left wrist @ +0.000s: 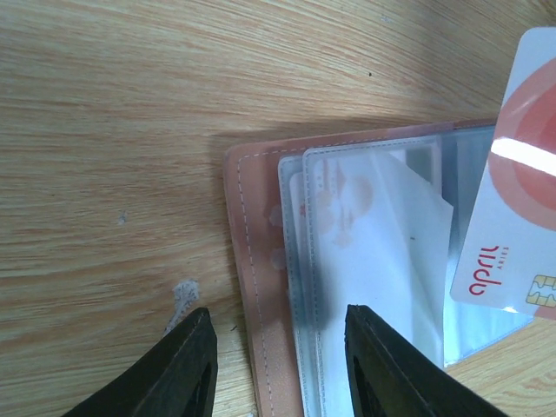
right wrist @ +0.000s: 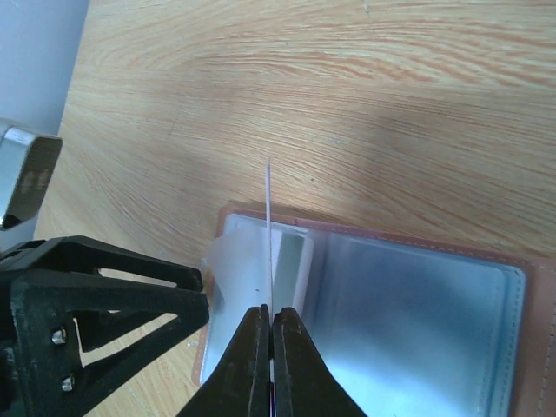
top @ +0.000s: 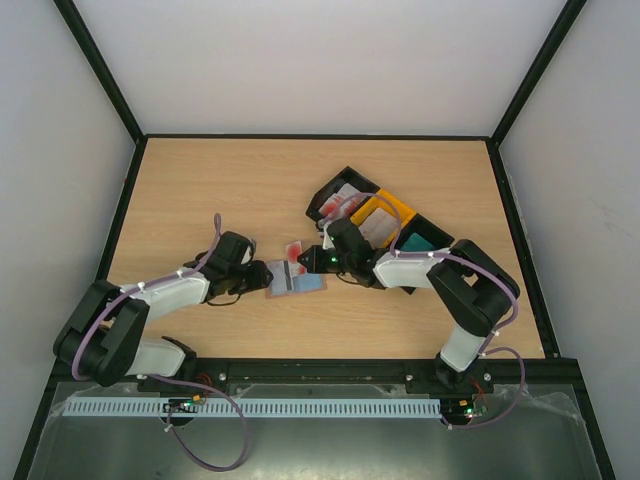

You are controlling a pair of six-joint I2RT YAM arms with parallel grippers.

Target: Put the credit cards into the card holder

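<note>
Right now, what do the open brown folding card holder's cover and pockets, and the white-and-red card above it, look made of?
Brown card holder cover: likely leather or imitation, matte, with stitched edge. Its pockets: clear flexible plastic, shiny, contents show through. White-and-red credit card: stiff glossy plastic, bright glare stripe, chip.

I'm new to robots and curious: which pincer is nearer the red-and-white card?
Right. The right pincer pinches the red-and-white card above the card holder; the left pincer straddles the holder's edge, apart from the card.

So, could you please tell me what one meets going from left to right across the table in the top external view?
The left arm's black gripper → open brown leather-like card holder → orange plastic tray → teal plastic card.
</note>
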